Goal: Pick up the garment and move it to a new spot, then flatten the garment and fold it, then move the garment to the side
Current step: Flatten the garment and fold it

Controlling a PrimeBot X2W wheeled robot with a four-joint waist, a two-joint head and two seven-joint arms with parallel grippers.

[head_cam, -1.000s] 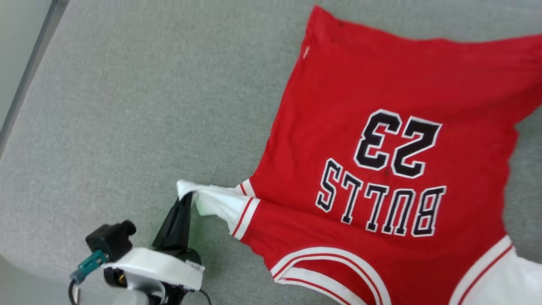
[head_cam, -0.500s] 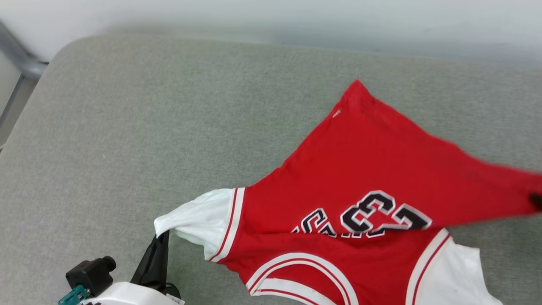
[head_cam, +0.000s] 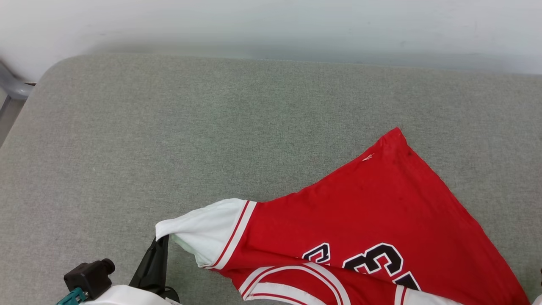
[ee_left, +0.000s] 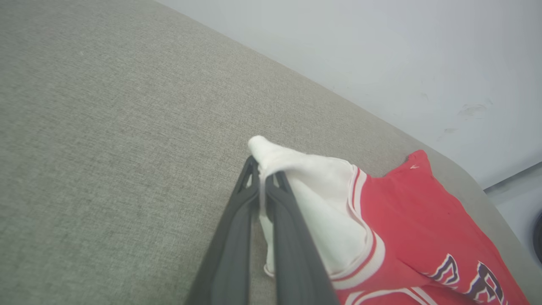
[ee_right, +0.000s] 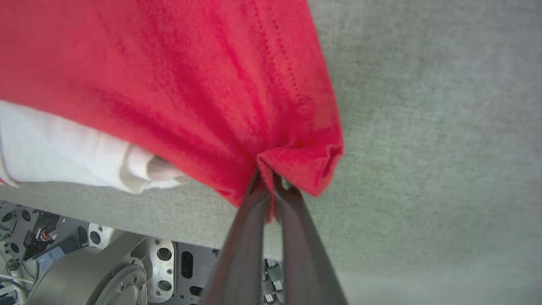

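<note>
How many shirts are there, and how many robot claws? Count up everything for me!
Shirts: 1, the garment
Robot claws: 2, the left gripper and the right gripper, each pinching the garment
Grey cushions: 1, the cushion under it
Total: 4

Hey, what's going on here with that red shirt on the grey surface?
The robot has the red jersey in both grippers. The left gripper is shut on the tip of a white sleeve, and the right gripper is shut on a bunched red corner. The jersey stretches askew across the grey padded surface, its lettering partly hidden. It is not yet flat or folded.
</note>
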